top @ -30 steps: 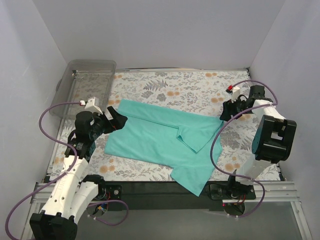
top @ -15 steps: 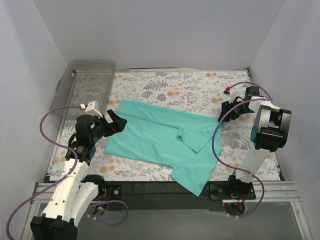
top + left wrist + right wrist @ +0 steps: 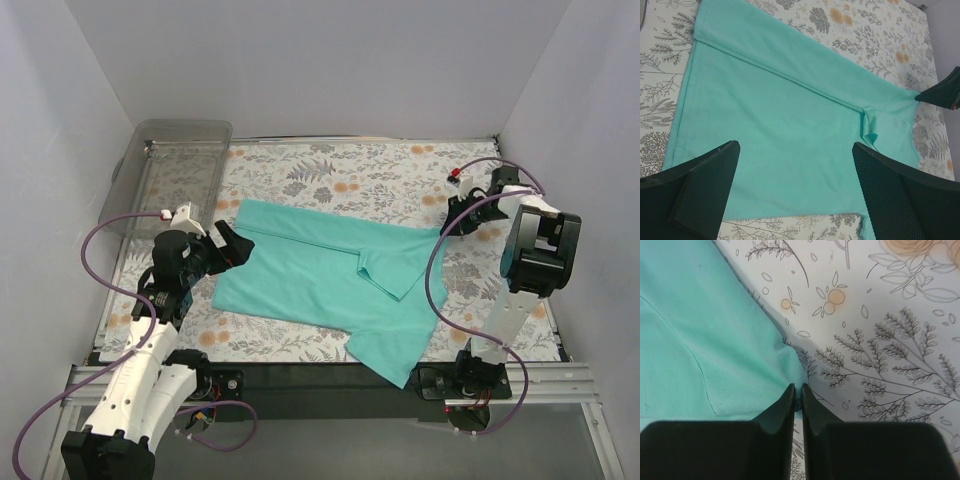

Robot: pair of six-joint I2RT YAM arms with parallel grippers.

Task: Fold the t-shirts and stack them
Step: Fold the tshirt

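Here the right gripper [image 3: 796, 387] is pinching its jaws together on the right-hand corner of the teal t-shirt [image 3: 320, 280], which is lying spread out and partly creased on the floral tablecloth [image 3: 330, 175]. The left gripper [image 3: 238, 243] is hovering, jaws wide apart, over the shirt's left edge. Straightening the shirt seems to be starting. Next, the right gripper alone probably pulls the corner toward the back.

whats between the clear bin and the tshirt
The open left gripper and a little floral tablecloth between the bin and the t-shirt, as the top view shows.
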